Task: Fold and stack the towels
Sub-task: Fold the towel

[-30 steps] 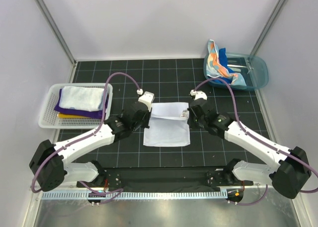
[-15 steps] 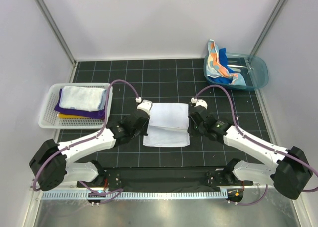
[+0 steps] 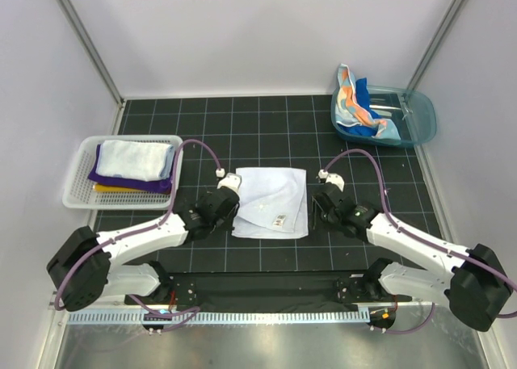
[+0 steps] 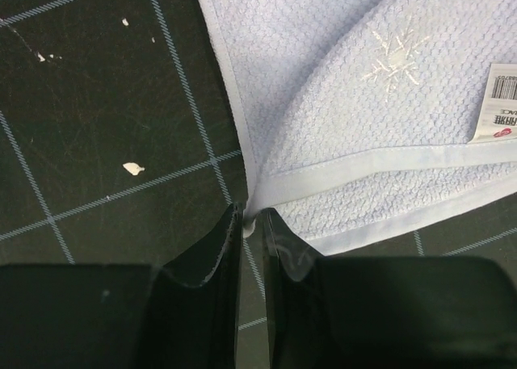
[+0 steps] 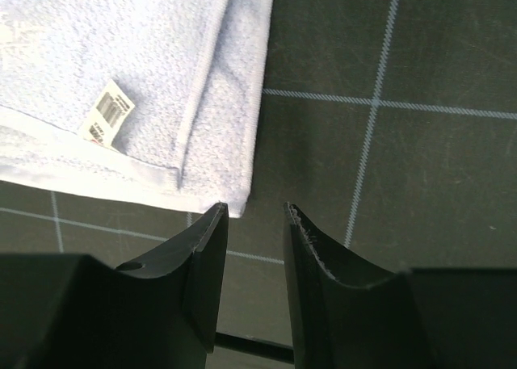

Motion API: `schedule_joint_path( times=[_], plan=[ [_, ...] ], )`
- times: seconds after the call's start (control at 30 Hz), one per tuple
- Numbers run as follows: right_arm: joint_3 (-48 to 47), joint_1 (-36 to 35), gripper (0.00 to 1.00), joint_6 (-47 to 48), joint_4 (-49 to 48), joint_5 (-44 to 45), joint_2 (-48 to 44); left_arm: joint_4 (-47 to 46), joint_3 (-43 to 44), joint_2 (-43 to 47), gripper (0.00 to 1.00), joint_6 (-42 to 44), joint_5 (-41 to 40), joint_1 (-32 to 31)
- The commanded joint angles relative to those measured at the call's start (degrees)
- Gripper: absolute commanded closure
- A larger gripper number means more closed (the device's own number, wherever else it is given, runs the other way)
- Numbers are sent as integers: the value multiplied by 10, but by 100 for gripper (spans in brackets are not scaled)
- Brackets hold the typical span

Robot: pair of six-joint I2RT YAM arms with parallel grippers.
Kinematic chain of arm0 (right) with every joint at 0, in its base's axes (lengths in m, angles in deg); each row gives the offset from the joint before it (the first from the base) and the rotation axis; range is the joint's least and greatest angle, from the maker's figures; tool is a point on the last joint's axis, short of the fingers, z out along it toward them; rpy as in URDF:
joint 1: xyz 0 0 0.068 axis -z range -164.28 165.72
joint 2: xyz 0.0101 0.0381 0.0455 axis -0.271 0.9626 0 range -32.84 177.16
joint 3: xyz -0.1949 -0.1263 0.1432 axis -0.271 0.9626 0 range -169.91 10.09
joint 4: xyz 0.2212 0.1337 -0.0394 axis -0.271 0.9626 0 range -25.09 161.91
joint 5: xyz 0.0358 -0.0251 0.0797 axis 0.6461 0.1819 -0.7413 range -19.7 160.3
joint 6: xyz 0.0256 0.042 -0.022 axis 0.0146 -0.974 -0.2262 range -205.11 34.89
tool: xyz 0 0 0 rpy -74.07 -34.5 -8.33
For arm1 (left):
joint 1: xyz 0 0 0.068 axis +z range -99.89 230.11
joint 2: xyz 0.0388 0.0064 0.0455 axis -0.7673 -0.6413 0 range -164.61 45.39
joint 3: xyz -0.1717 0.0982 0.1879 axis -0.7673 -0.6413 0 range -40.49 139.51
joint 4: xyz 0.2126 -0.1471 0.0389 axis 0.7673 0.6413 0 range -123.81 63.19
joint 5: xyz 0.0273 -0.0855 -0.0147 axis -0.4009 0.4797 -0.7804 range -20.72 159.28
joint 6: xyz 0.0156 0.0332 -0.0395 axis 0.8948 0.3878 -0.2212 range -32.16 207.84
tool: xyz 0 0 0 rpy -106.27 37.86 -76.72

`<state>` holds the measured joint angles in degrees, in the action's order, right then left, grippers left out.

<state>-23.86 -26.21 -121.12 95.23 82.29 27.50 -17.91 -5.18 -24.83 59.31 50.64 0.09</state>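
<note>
A pale blue-white folded cloth towel (image 3: 271, 199) lay mid-table. The left gripper (image 4: 252, 215) was slightly open around its corner; the right gripper (image 5: 254, 210) sat slightly open beside it. Stacked towels (image 3: 133, 161) filled the white mesh basket (image 3: 81, 195), and more waited in the translucent teal tub (image 3: 424, 119).

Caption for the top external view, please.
A pale blue-white cloth towel lies folded between left hand and right hand; stacked towels in the white mesh basket, more towels in the teal tub.

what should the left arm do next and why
Probably open the left gripper wider and move clear: the pale blue towel lies flat, folded in half, with its near corner loose between that gripper's slightly open fingers, while the right gripper is open beside the other corner.
</note>
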Motion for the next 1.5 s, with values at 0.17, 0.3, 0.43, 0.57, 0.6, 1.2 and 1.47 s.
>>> schedule_joint_path(
  times=[0.17, 0.3, 0.43, 0.57, 0.6, 1.2, 1.47],
  plan=[
    [11, -32, 63, -75, -96, 16, 10, -20, 13, -7, 83, -12, 10, -4],
    [8, -45, 64, -104, -130, 25, 35, -22, 15, -17, 83, -8, 11, -5],
    [1, -57, 64, -117, -145, 41, 72, -21, 21, -21, 83, -4, 13, -4],
    [4, -70, 65, -131, -163, 44, 98, -19, 25, -31, 82, -1, 15, -4],
    [3, -74, 65, -133, -165, 52, 107, -19, 27, -33, 83, -1, 16, -5],
    [2, -110, 65, -151, -178, 80, 139, -20, 30, -46, 83, -1, 15, -4],
    [3, -116, 65, -153, -177, 86, 145, -19, 28, -45, 83, -2, 15, -4]
  ],
)
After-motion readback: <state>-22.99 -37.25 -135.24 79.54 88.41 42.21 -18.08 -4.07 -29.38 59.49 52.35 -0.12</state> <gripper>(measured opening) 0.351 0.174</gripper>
